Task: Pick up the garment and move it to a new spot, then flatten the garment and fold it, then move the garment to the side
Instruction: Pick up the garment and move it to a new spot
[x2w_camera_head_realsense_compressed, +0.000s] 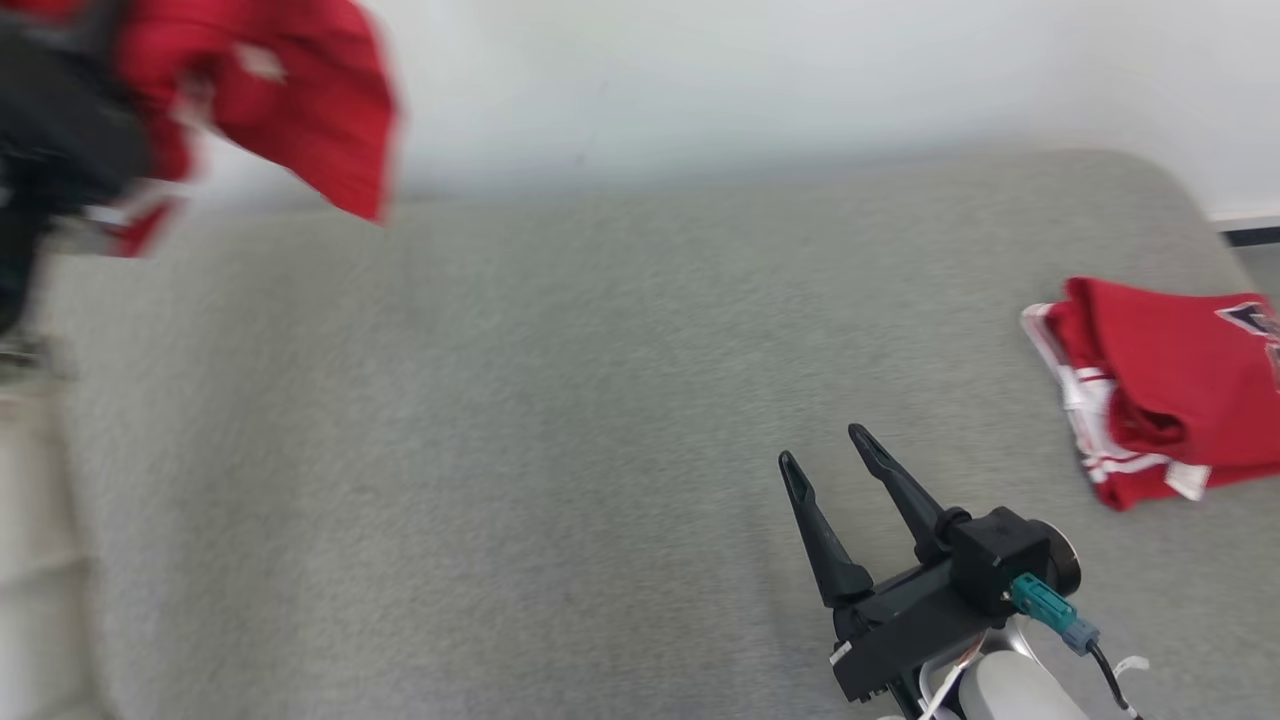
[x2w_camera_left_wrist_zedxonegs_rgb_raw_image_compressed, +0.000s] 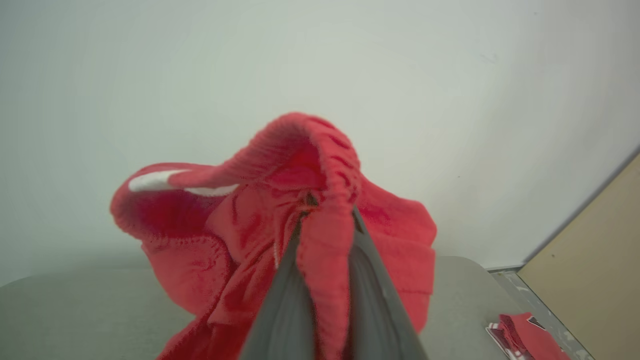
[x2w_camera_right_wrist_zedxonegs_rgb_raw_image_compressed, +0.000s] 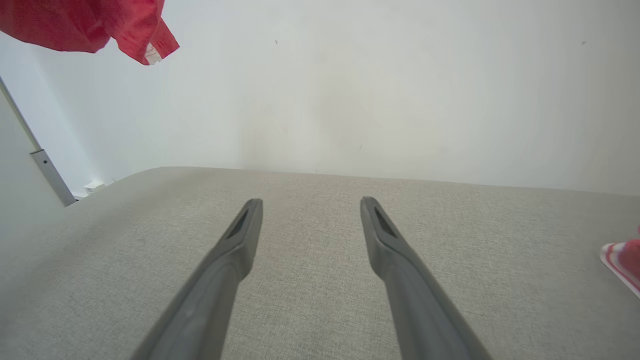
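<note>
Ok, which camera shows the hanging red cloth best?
The left wrist view: the red cloth garment is close and clear, pinched in the left hand. The head view shows it blurred, upper left; the right wrist view catches one corner.

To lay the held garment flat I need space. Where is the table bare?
The table is bare across its middle and left, between the back wall and the right hand. It is crowded at the right edge, where the folded pile lies. The garment hangs from the left hand, far left.
</note>
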